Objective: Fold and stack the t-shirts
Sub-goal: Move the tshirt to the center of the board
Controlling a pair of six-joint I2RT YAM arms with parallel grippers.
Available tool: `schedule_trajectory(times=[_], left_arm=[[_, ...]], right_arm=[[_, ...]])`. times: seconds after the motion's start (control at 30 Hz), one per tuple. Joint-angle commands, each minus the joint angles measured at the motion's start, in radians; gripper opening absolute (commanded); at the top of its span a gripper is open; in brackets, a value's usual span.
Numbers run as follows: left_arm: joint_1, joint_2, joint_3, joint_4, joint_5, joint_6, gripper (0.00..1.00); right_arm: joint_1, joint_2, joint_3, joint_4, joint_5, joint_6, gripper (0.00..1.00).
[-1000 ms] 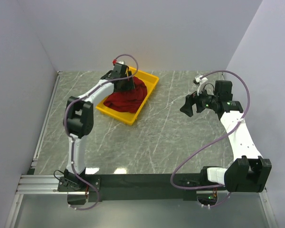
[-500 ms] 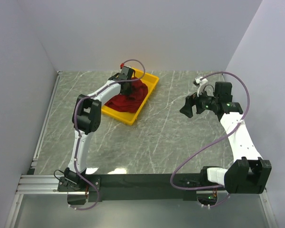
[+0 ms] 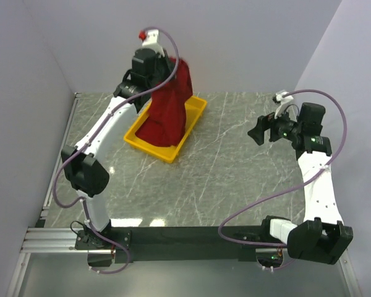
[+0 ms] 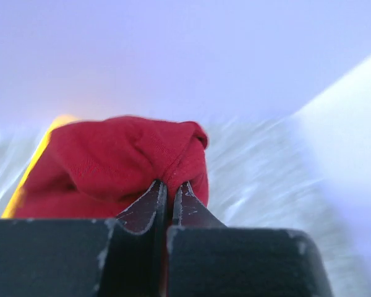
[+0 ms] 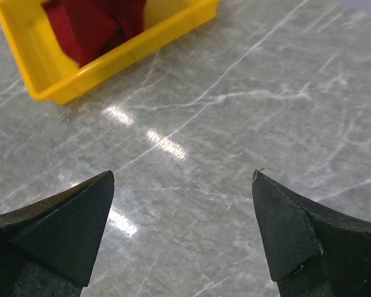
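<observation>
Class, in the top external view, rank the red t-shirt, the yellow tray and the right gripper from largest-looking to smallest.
1-2. t-shirt and yellow tray: too close to rank; the shirt hangs high, nearer the camera, and hides part of the tray.
3. right gripper: clearly smallest.

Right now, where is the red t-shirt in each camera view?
Top external: the t-shirt hangs upper centre-left from the left end effector, its lower end in the yellow tray.
Left wrist: centre, pinched in that end effector.
Right wrist: top left, inside the tray.
Shared landmark: the yellow tray, in all three.
</observation>
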Motion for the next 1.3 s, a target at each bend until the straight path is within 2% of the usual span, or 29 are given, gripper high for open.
schedule_trajectory(times=[0.0,0.23,0.37,0.6,0.7,0.87,1.0,1.1,1.13,1.2,1.27], left_arm=[[-0.051,-0.052,0.125,0.169,0.116,-0.057,0.0],[-0.138,-0.012,0.352,0.299,0.167,-0.129,0.0],[-0.187,0.02,0.476,0.391,0.168,-0.166,0.0],[-0.243,-0.006,0.518,0.577,0.116,-0.183,0.0],[-0.25,0.002,0.523,0.571,0.108,-0.201,0.0],[-0.25,0.013,0.446,0.512,0.101,-0.192,0.0],[-0.25,0.034,0.377,0.473,0.18,-0.241,0.0],[-0.252,0.027,0.241,0.502,0.332,-0.313,0.0],[-0.259,0.016,0.142,0.512,0.402,-0.321,0.0],[-0.269,-0.033,0.036,0.515,0.444,-0.303,0.01],[-0.286,-0.11,-0.142,0.514,0.46,-0.257,0.01]], right_arm=[[-0.034,-0.048,0.059,0.05,-0.011,0.045,0.98],[-0.051,-0.059,0.06,0.089,0.074,0.085,0.98],[-0.057,-0.063,0.047,0.132,0.198,0.163,0.97],[-0.064,-0.065,0.032,0.181,0.393,0.255,0.97],[-0.07,-0.065,0.03,0.193,0.448,0.286,0.96],[-0.076,-0.069,0.038,0.167,0.479,0.283,0.96],[-0.077,-0.074,0.047,0.144,0.477,0.262,0.96],[-0.077,-0.075,0.044,0.139,0.463,0.237,0.96],[-0.077,-0.075,0.04,0.139,0.463,0.232,0.96],[-0.079,-0.077,0.029,0.142,0.462,0.22,0.96],[-0.08,-0.077,0.023,0.138,0.46,0.209,0.96]])
